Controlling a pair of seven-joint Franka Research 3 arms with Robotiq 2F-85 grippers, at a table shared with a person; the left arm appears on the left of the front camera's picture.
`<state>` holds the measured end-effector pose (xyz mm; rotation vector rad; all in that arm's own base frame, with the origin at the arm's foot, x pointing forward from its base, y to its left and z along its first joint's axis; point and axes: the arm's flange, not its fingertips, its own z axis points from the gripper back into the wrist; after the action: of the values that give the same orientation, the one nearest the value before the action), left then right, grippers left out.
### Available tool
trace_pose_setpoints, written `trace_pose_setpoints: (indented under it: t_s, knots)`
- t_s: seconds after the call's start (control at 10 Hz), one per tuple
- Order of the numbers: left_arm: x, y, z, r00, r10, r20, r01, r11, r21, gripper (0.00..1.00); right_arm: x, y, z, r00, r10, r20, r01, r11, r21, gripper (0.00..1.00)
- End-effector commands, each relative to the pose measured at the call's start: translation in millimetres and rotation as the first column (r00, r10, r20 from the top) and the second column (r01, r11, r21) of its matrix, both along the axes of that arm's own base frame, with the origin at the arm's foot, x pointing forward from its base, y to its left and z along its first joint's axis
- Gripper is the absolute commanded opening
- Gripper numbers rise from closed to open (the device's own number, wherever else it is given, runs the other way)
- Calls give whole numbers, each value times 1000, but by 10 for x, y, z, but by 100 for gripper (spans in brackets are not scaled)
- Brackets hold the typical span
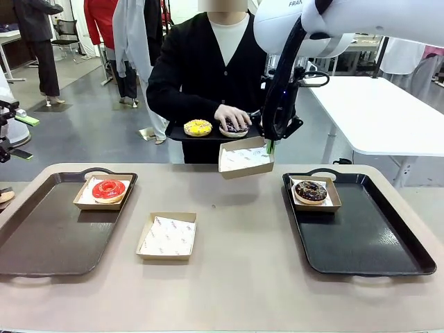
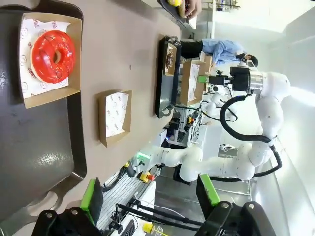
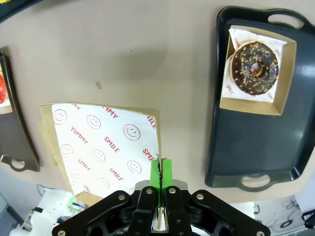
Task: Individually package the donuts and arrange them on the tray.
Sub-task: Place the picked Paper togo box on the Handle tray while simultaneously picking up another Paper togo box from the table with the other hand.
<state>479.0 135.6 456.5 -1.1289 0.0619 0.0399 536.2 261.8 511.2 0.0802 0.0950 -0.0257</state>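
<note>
So the right end effector [image 1: 270,146] is pinching a box [image 1: 244,159] above the bench [image 1: 236,267], while the left end effector [image 2: 150,192] is wide open.

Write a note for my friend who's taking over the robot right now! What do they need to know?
Left gripper: open, holding nothing, at the table's left side.
Right gripper: shut on the edge of an empty box, held up off the table toward the person.
Person's hand: on the purple donut, next to the yellow donut on the small black tray they hold.
Done: red donut boxed on the left tray; chocolate donut boxed on the right tray.
Left: box the purple and yellow donuts, using the second empty box lying on the table, and set both on a tray.
</note>
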Motion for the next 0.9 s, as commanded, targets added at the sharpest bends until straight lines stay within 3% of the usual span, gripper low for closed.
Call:
trace_pose_setpoints:
  t_s: [0.0, 0.8]
  knots:
    - [-32, -52, -3, 998, -59, 12, 60, 997, -38, 100, -46, -18, 29, 1000, -1, 5, 1, 1000, -2, 0]
    - [-32, -52, -3, 998, -59, 12, 60, 997, -38, 100, -46, -18, 29, 1000, -1, 5, 1, 1000, -2, 0]
